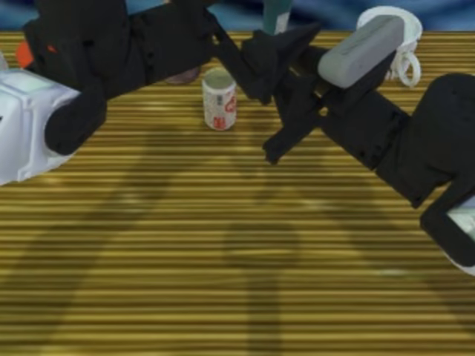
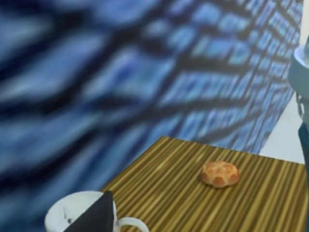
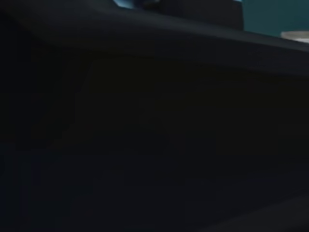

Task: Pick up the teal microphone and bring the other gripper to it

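The teal microphone (image 1: 276, 15) sticks up at the back middle of the top view, its lower part hidden behind black claws. My left gripper (image 1: 266, 63) reaches in from the left and my right gripper (image 1: 293, 111) from the right. They meet and overlap just below the microphone, raised above the table. I cannot tell which one holds it. In the left wrist view the microphone (image 2: 303, 72) stands upright at the picture's edge, silver-white head over teal handle. The right wrist view is dark, with a patch of teal (image 3: 273, 17) in one corner.
A white and red can (image 1: 220, 100) stands on the striped table (image 1: 223, 245) under the left arm. A brown bell (image 1: 184, 76) is half hidden behind it. A white mug (image 1: 404, 63) sits at the back right. A bread roll (image 2: 219, 174) lies beyond the mug (image 2: 72, 212).
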Tool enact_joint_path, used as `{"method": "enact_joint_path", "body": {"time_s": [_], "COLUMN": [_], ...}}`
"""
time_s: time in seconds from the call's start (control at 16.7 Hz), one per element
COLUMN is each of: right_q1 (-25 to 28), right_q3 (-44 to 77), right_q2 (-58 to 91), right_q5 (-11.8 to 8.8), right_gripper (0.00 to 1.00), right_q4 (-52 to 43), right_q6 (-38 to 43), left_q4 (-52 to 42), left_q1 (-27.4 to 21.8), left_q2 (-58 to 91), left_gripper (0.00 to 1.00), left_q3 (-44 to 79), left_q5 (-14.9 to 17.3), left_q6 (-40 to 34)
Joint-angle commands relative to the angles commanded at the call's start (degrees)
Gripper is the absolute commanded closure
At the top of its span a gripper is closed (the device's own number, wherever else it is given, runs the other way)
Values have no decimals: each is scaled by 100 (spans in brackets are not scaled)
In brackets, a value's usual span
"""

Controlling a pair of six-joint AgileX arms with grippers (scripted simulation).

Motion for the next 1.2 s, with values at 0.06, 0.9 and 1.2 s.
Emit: {"method": "enact_joint_path", "body": {"time_s": [0.06,0.9,1.2], "right_q1": [0,0,0], "right_q3": [0,0,0], "right_q2": [0,0,0], "right_q5": [0,0,0], "right_gripper": [100,100,100], "right_q4": [0,0,0], "right_q6": [0,0,0], "left_q4": [0,0,0], "left_q1": [0,0,0], "left_q2": [0,0,0], "left_gripper": [15,100,100], "left_q3": [0,0,0], "left_q5": [0,0,0], "left_q6": [0,0,0]}}
